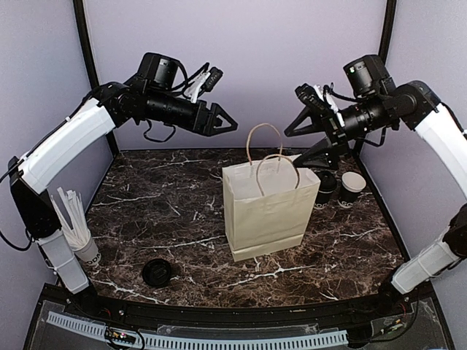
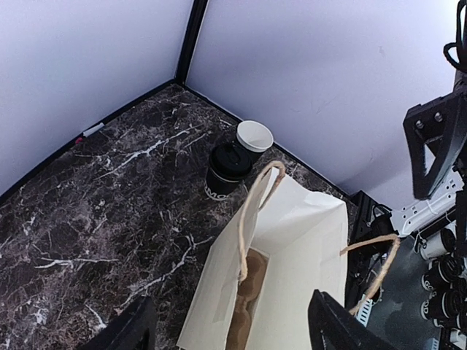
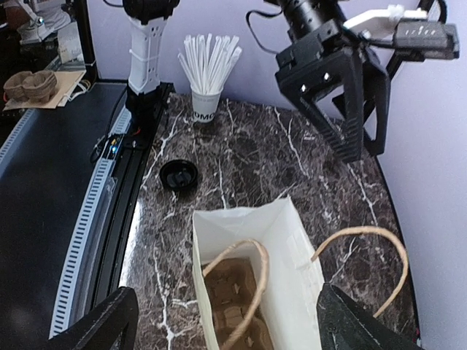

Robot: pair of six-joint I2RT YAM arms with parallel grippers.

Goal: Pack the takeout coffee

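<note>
The takeout coffee [image 1: 325,188], a small black cup with a black lid, stands on the marble table right of the white paper bag [image 1: 266,211]. In the left wrist view the takeout coffee [image 2: 228,169] is just beyond the bag [image 2: 306,240]. My left gripper [image 1: 226,120] hovers open, high above the bag's left side, with nothing between its fingers [image 2: 128,328]. My right gripper [image 1: 292,149] hangs open above the bag's right edge, also with nothing in it. A brown cardboard carrier [image 3: 233,306] lies at the bottom of the bag [image 3: 292,292].
A matching open cup [image 1: 352,188] with a white rim stands right of the lidded one. A loose black lid [image 1: 157,272] lies near the front left. A cup of white straws [image 1: 80,237] stands at the left edge. The bag's rope handles [image 1: 264,149] stick up.
</note>
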